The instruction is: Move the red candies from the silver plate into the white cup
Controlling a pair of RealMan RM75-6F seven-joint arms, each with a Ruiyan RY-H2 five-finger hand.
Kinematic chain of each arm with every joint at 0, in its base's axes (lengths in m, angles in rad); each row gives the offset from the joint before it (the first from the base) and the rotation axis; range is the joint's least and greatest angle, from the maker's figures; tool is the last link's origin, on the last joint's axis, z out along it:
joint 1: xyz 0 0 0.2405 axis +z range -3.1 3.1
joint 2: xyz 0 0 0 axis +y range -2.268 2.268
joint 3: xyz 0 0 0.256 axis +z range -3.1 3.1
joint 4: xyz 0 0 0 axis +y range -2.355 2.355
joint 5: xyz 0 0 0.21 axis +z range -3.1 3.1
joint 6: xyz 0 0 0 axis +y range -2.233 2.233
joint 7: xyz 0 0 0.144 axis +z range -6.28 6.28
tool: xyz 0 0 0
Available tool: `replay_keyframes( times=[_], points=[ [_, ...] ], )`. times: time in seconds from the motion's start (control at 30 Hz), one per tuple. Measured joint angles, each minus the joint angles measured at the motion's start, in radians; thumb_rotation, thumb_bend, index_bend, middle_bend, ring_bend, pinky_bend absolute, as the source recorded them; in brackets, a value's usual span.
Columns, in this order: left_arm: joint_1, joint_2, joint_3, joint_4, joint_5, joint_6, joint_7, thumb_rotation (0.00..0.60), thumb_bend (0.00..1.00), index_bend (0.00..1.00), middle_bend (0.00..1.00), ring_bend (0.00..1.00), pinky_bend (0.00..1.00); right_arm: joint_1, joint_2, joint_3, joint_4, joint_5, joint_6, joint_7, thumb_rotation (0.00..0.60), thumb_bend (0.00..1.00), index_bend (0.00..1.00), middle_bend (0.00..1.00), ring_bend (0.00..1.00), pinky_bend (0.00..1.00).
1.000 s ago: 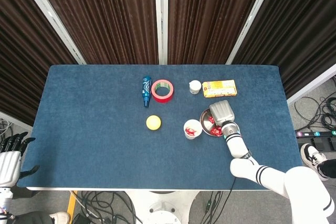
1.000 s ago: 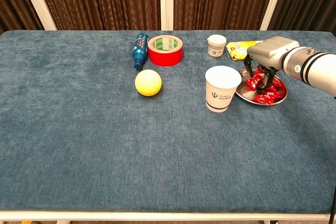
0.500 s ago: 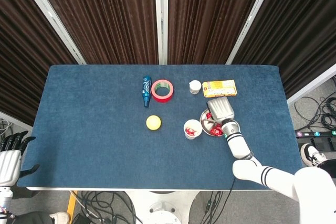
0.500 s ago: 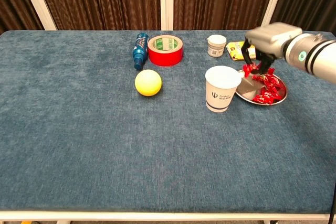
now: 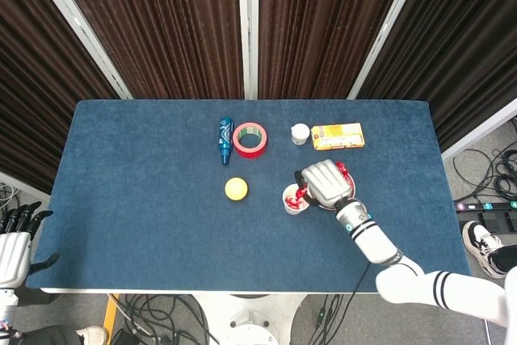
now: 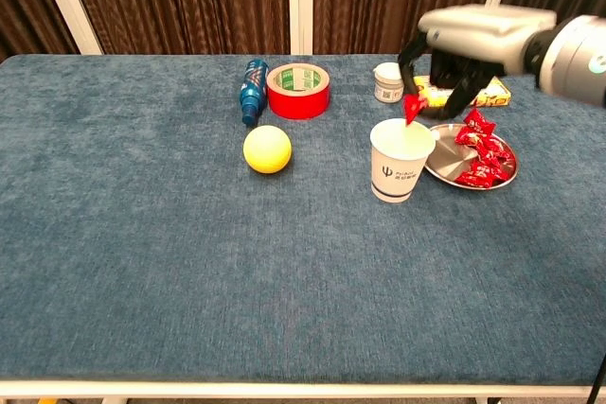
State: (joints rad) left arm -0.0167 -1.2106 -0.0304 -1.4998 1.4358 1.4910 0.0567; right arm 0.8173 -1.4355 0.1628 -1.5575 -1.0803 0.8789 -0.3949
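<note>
Chest view: right robot hand (image 6: 445, 49) holds red candy (image 6: 412, 108) above white cup (image 6: 401, 160).

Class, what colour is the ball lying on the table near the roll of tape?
Yellow. The ball shows best in the chest view.

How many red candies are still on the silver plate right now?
About 4, clustered on the silver plate toward its far-right side; they overlap, so some may be hidden. One more candy is pinched by the right hand above the white cup.
</note>
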Motion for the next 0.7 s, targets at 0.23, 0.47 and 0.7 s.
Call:
replay_keyframes(
  times=[0.23,0.47,0.7],
  points=[
    [0.005,-0.005,0.003,0.009,-0.002,0.002,-0.004,0.600,0.00,0.29,0.22,0.12,0.13,0.018,-0.038,-0.016,0.035,0.006,-0.016,-0.020,0.600,0.35,0.36,1.00,1.00,1.00],
    [0.004,-0.007,0.001,0.012,-0.001,0.000,-0.006,0.600,0.00,0.29,0.22,0.12,0.13,0.006,-0.015,-0.010,0.019,0.002,0.018,-0.012,0.600,0.17,0.30,1.00,1.00,1.00],
    [0.000,-0.009,-0.002,0.017,0.003,-0.001,-0.010,0.600,0.00,0.29,0.22,0.12,0.13,-0.041,0.026,-0.004,0.045,0.035,0.101,-0.033,0.600,0.04,0.40,1.00,1.00,1.00]
  ],
)
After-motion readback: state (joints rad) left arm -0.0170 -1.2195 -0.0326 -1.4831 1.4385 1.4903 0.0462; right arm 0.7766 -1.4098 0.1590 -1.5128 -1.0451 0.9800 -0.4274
